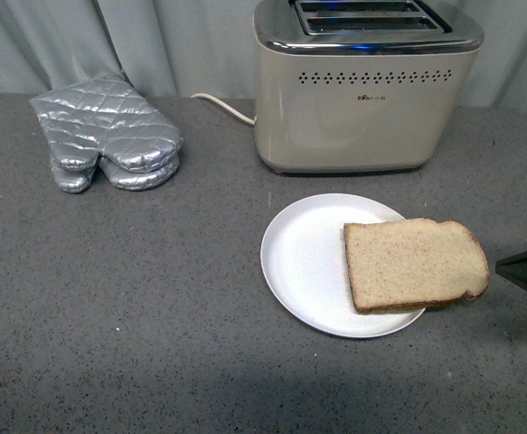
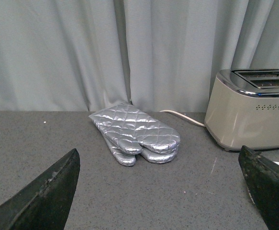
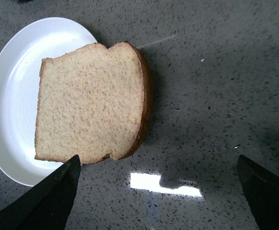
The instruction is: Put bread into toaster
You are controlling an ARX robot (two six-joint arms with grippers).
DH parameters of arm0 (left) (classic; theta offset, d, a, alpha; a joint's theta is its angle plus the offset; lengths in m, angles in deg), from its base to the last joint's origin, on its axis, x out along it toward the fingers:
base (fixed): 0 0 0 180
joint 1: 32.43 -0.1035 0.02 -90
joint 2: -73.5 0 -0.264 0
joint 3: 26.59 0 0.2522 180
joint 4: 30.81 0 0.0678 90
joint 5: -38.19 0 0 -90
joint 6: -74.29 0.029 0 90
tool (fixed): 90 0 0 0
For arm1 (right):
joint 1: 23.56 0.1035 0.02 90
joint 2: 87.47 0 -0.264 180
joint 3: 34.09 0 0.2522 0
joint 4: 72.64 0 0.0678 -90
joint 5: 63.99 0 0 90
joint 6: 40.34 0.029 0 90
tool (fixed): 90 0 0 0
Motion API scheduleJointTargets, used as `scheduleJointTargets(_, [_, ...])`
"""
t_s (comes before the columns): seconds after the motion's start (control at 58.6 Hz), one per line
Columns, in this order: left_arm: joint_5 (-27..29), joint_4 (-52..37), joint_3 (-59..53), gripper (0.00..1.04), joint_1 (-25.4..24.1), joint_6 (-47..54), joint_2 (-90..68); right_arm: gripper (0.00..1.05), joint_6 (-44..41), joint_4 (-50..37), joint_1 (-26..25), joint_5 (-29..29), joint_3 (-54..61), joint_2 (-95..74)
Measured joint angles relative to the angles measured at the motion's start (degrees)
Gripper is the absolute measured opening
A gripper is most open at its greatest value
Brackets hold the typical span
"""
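On the grey speckled counter [image 1: 109, 316], just in front of the toaster [image 1: 362, 99]: a white plate [image 1: 299, 262]. Holds a single slice of bread [image 1: 414, 264], lying flat, square end well inside the rim, rounded crust end overhanging the plate on the right and reaching out over the counter. Behind it, standing upright, beige body with chrome top, two long slots facing up, both dark from the front view. Trails a white cord [image 1: 222, 104] to the left, toward a stacked pair of silver quilted oven mitts [image 1: 109, 131] lying near the pale curtain [image 1: 155, 36].

Right end effector [image 3: 157, 163]: spread wide, clamped on nothing, poised over bare counter just beside the slice's crust side, one side close to the plate rim and the slice's corner. Appears in the front view only as a dark tip at the right edge, near the bread but apart from it.

Left end effector [image 2: 158, 151]: equally wide apart, empty, facing across the counter toward mitts and toaster.
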Motion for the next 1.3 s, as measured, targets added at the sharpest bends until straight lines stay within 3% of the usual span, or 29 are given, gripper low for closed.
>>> scheduleJointTargets(0.563, [0.0,0.0,0.0,0.98,0.0,0.0,0.0,0.94,10.5,1.9,4.9,-3.5,-10.4,-13.2])
scheduleJointTargets(0.887, [0.0,0.0,0.0,0.98,0.0,0.0,0.0,0.38,14.3,3.1,5.9,-2.1,-12.8,-14.1])
scheduleJointTargets(1.125, [0.0,0.0,0.0,0.98,0.0,0.0,0.0,0.04,15.6,4.1,5.8,-2.5,-13.2,-13.1])
scheduleJointTargets(1.296, [0.0,0.0,0.0,0.98,0.0,0.0,0.0,0.01,18.3,3.9,5.8,-5.1,-11.4,-8.8])
